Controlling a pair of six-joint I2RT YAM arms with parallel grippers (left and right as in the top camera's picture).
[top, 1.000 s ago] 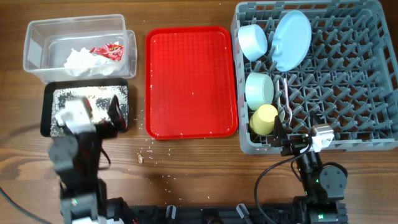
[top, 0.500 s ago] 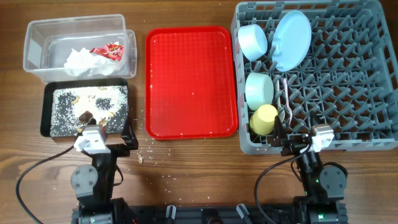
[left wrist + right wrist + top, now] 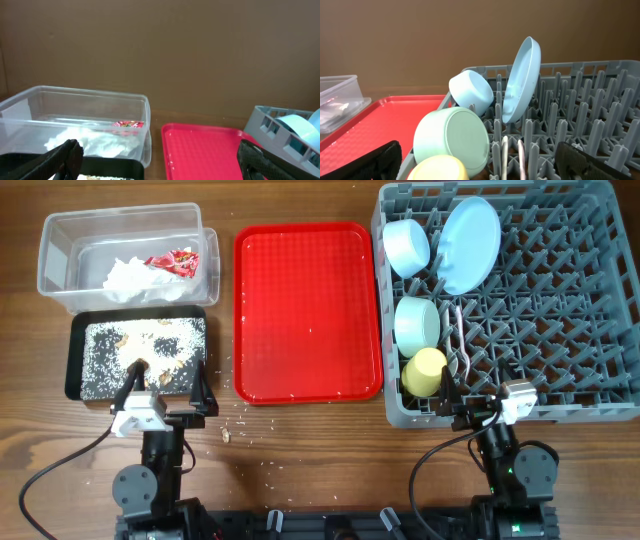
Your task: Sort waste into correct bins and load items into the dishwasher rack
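Hovering high at the near edge of the table (image 3: 300,442), the left gripper (image 3: 165,388) spreads its jaws wide, empty, at the near rim of the black tray (image 3: 76,340) of rice grains (image 3: 105,355), with the clear tub (image 3: 50,240) holding tissue (image 3: 128,277) and wrapper (image 3: 175,260) behind. Open wood and the red tray (image 3: 305,310) separate the arms. The right gripper (image 3: 480,406), likewise agape and empty, faces the near-left corner of the dishwasher rack (image 3: 560,300), crowded by yellow cup (image 3: 424,370), bowls (image 3: 417,323), plate (image 3: 470,242) and spoons (image 3: 460,345).

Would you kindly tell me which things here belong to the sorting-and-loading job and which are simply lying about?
Job: tissue, wrapper, clear tub, black tray, rice grains, plate, blue bowl, green bowl, yellow cup, spoons, grey rack.
Lying about: red tray, wooden table.
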